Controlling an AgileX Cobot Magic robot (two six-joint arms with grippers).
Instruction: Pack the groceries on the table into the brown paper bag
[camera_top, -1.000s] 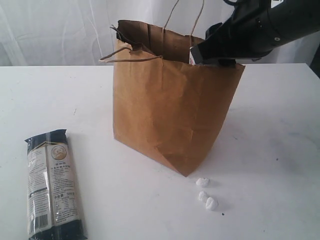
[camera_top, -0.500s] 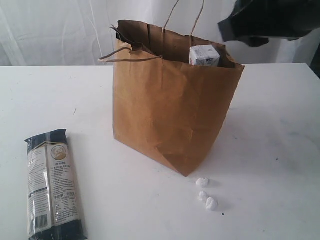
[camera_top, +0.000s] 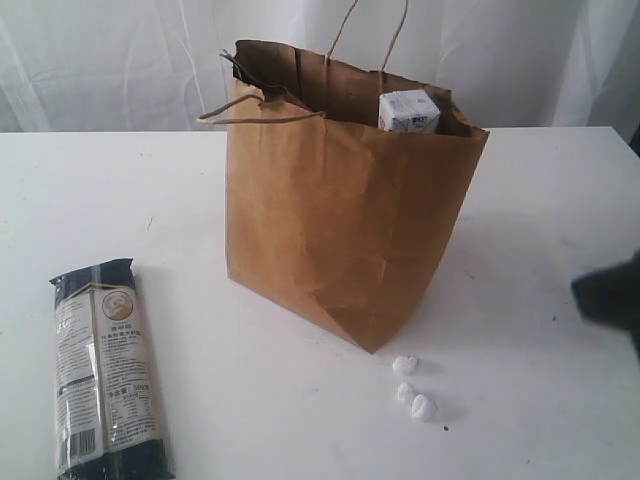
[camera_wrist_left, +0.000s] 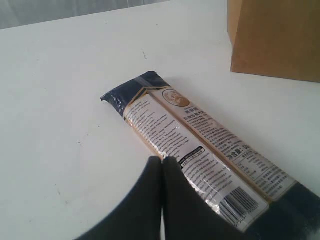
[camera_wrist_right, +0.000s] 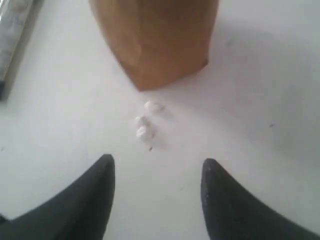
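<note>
Exterior view only, carton (camera_top: 408, 110) inside bag (camera_top: 340, 230)

1. The carton (camera_top: 408, 111) is shown only at its top. The rest is hidden behind the wall of the paper bag (camera_top: 340, 230), and the bag's inside is not seen.
2. The noodle packet (camera_top: 105, 370) is cut off by the lower edge of the exterior view. In the left wrist view it is partly covered by the left tool (camera_wrist_left: 163, 161). Its print cannot be read.
3. A dark blurred shape (camera_top: 612, 298) at the exterior view's right edge is the right gripper.
4. The right wrist view is blurred. The crumbs (camera_wrist_right: 144, 121) are seen as soft blobs, and the bag's upper part is cut off.
</note>
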